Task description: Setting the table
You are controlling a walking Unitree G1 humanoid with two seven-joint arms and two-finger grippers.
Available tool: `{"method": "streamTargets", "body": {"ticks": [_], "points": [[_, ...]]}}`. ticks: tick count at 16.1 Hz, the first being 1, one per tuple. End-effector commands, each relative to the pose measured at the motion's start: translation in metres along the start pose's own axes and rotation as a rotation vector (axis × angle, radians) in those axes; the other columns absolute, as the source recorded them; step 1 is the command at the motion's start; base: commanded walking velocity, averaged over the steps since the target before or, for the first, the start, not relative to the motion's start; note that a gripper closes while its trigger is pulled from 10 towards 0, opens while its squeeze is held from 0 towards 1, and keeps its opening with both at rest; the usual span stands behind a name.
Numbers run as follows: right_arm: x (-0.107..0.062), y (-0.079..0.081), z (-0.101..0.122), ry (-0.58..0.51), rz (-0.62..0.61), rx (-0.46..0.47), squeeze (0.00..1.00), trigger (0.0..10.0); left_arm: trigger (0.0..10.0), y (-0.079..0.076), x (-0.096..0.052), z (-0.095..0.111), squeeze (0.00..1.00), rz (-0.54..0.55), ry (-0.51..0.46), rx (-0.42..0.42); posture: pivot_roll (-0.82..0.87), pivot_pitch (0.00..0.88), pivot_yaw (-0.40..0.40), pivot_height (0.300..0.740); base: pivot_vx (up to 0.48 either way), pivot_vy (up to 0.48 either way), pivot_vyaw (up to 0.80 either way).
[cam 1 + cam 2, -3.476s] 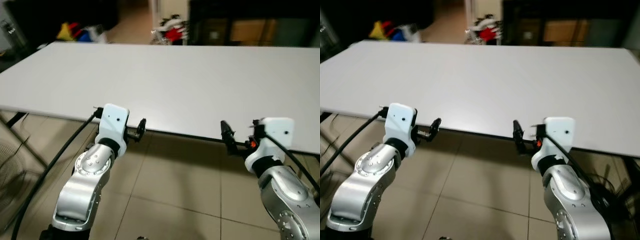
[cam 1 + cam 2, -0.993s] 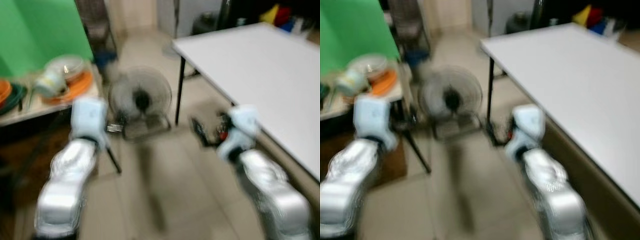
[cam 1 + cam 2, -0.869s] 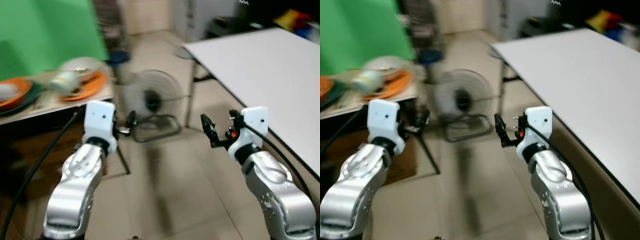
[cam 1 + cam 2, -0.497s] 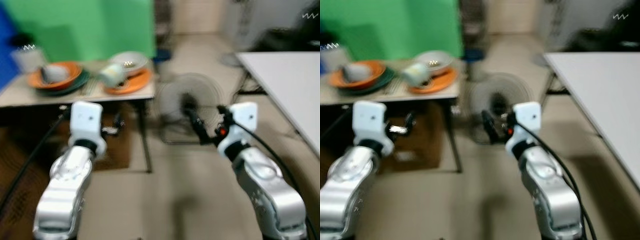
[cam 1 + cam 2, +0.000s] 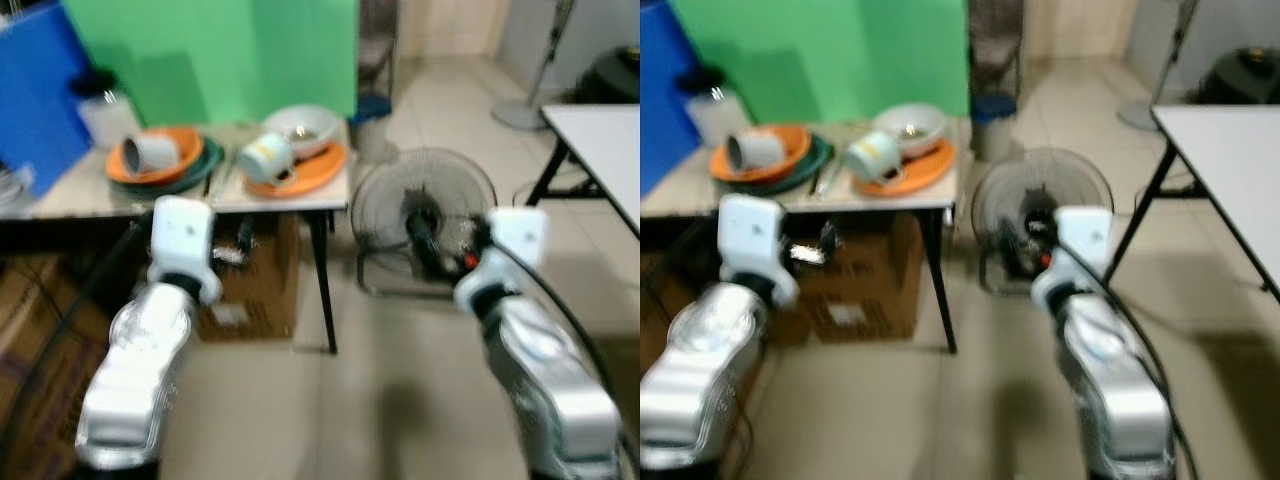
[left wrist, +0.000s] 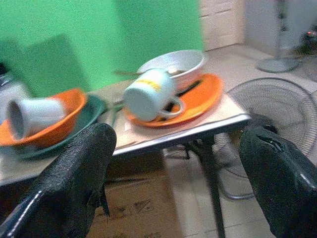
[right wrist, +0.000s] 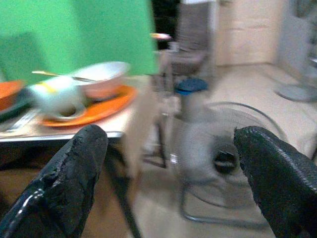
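Both end effectors, left (image 6: 168, 163) and right (image 7: 171, 163), hang released and empty, facing the worktop (image 5: 250, 197) stacked with dishes for collection.

Quick count, bit blurry: two mugs, one lying in the left orange bowl (image 5: 168, 148) and a pale one (image 6: 148, 94) tipped on the orange plate (image 6: 198, 99). One white bowl (image 6: 176, 64) on that plate, plus one green plate (image 6: 94, 106) under the orange bowl. One side table (image 5: 290, 200), one white table (image 5: 1230, 140), at least two boxes, two fans: floor fan (image 5: 425, 210), standing fan (image 5: 530, 105). One jar (image 5: 105, 110).
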State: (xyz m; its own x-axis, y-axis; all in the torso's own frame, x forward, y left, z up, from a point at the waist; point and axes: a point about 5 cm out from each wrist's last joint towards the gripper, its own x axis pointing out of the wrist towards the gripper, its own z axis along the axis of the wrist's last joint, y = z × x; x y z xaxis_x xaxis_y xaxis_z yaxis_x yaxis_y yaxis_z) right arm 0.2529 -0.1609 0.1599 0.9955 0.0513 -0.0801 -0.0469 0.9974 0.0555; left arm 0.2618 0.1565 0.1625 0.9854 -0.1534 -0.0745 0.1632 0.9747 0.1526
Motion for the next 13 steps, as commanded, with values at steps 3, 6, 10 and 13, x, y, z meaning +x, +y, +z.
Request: {"method": "streamTargets", "body": {"ticks": [3,6,10,13], "points": [[-0.003,-0.001,0.006,-0.041,-0.007,-0.013,0.00,10.0,10.0,0.011,-0.003,0.001,0.01,0.024,-0.011,0.026,0.02,0.000,0.105,0.740,0.286,0.000,0.00],[-0.003,0.002,0.002,-0.040,0.000,-0.045,0.00,10.0,10.0,0.006,-0.002,0.009,0.02,0.009,-0.037,0.028,0.04,0.000,0.088,0.740,0.294,0.000,0.00],[0.000,0.007,0.002,-0.040,0.029,-0.059,0.00,10.0,10.0,0.011,-0.007,0.012,0.04,0.029,-0.042,0.027,0.06,0.000,0.075,0.740,0.317,0.000,0.40],[0.003,0.008,0.005,-0.051,0.016,-0.056,0.00,10.0,10.0,0.011,-0.007,0.010,0.05,0.030,-0.032,0.029,0.06,0.000,0.077,0.740,0.330,0.000,0.00]]}}
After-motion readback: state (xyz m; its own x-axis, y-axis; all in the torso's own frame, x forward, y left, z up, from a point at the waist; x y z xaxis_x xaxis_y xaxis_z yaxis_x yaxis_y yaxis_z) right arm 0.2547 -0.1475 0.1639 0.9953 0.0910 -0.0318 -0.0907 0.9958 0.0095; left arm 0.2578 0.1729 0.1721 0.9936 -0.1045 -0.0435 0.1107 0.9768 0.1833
